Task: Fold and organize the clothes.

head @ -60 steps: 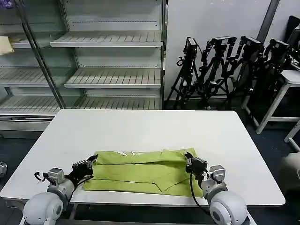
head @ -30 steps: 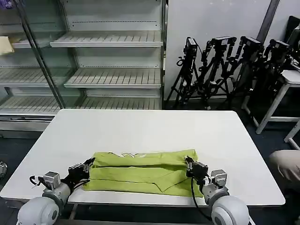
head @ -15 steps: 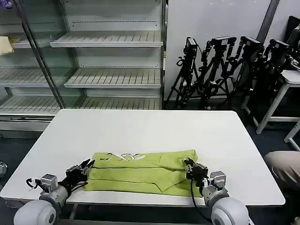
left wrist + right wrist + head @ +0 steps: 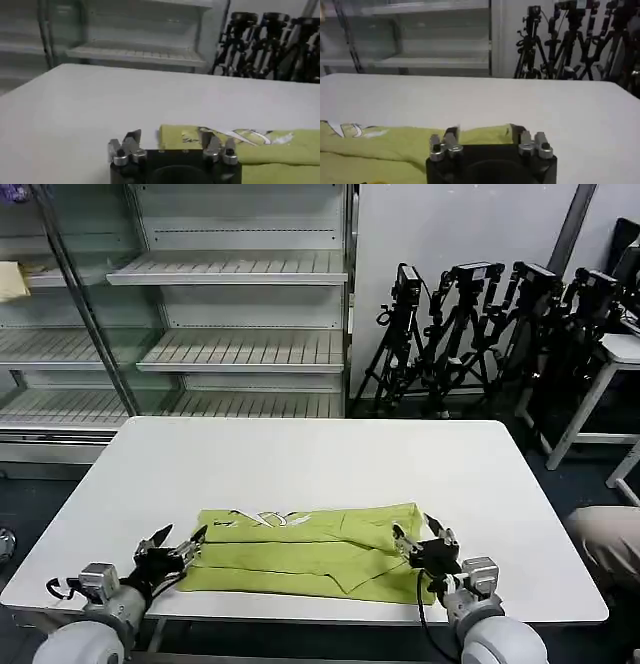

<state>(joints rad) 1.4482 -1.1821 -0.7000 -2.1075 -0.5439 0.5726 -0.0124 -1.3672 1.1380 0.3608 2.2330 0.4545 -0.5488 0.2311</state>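
The clothes are one lime yellow-green T-shirt (image 4: 300, 549), folded into a long flat band across the near part of the white table (image 4: 320, 454). My left gripper (image 4: 178, 542) is open at the shirt's left end. In the left wrist view the left gripper (image 4: 170, 139) has the shirt's edge (image 4: 250, 147) lying between its spread fingers, untouched. My right gripper (image 4: 422, 536) is open at the shirt's right end. In the right wrist view the right gripper (image 4: 484, 134) straddles the shirt's corner (image 4: 395, 145) without pinching it.
Glass-fronted metal shelving (image 4: 240, 344) stands behind the table, with a pale cream cloth (image 4: 12, 280) on a left shelf. Black tripods (image 4: 490, 334) crowd the back right. A person's leg (image 4: 605, 544) shows at the right edge. The table's far half is bare.
Both grippers, earlier shut on the shirt's ends, have opened and let go. The shirt's upper fold has settled flat, and both arms have drawn slightly back toward the near edge.
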